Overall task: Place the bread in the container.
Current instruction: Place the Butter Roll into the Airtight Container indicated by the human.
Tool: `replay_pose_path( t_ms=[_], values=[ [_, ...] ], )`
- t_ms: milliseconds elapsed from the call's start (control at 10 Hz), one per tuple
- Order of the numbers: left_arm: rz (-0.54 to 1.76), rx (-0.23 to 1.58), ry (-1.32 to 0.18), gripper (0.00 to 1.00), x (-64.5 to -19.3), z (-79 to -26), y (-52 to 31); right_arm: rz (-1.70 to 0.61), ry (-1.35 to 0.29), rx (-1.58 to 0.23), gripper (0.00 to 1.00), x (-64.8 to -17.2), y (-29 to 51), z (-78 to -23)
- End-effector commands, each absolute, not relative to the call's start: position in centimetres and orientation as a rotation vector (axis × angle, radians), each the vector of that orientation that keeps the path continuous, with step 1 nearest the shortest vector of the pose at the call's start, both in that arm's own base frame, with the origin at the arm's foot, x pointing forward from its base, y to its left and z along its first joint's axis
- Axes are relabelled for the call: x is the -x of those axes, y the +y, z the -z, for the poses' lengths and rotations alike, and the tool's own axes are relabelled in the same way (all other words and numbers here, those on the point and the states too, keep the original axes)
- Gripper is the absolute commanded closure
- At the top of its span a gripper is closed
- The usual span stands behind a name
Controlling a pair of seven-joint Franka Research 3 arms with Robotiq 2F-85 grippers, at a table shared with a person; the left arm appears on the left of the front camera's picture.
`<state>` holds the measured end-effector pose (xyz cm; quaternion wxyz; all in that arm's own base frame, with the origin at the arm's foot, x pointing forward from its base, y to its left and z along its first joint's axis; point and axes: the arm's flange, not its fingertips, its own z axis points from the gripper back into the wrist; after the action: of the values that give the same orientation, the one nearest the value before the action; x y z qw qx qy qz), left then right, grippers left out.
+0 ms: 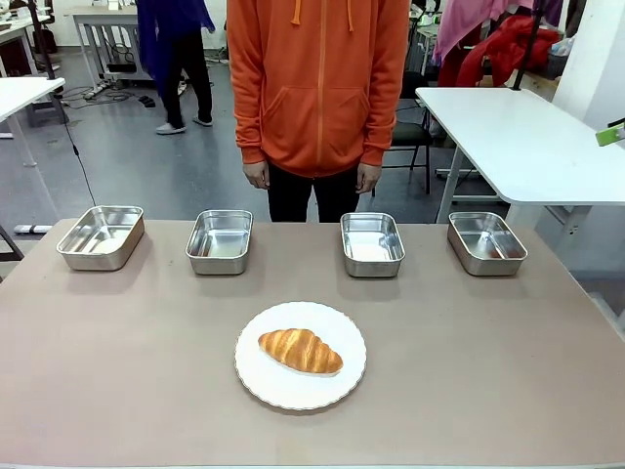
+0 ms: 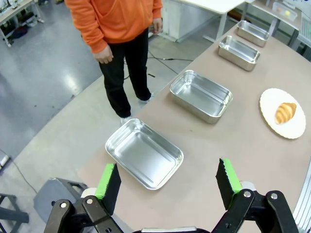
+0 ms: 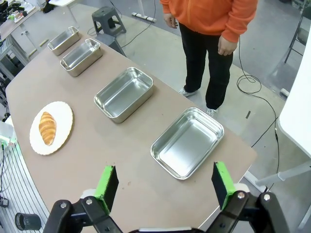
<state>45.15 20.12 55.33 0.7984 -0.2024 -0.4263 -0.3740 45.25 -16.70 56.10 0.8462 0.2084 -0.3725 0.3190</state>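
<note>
The bread (image 1: 300,350), a golden-brown croissant, lies on a round white plate (image 1: 293,393) near the table's front middle. Several identical steel container trays stand in a row along the far edge, all empty: far left (image 1: 101,236), left of middle (image 1: 219,240), right of middle (image 1: 372,243), far right (image 1: 486,242). My left gripper (image 2: 168,179) hangs open high above the far-left tray (image 2: 144,153), the bread (image 2: 285,112) far off. My right gripper (image 3: 165,182) is open above the far-right tray (image 3: 187,142), with the bread (image 3: 47,127) at the left.
A person in an orange hoodie (image 1: 317,88) stands at the far side behind the middle trays, hands (image 1: 256,175) hanging down. White tables (image 1: 518,137) stand behind at the right. Bare tabletop (image 1: 117,352) lies either side of the plate.
</note>
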Motion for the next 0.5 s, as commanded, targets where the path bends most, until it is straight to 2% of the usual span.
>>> replay_pose_path(
  t_ms=[0, 400],
  values=[
    [0.808, 0.437, -0.918, 0.00, -45.10, -55.43, 20.05, -0.682, -0.800, -0.448, 0.00, -45.35, -16.75, -56.13],
    [0.808, 0.437, -0.918, 0.00, -45.10, -55.43, 20.05, -0.682, -0.800, -0.448, 0.00, -45.35, -16.75, -56.13]
  ],
)
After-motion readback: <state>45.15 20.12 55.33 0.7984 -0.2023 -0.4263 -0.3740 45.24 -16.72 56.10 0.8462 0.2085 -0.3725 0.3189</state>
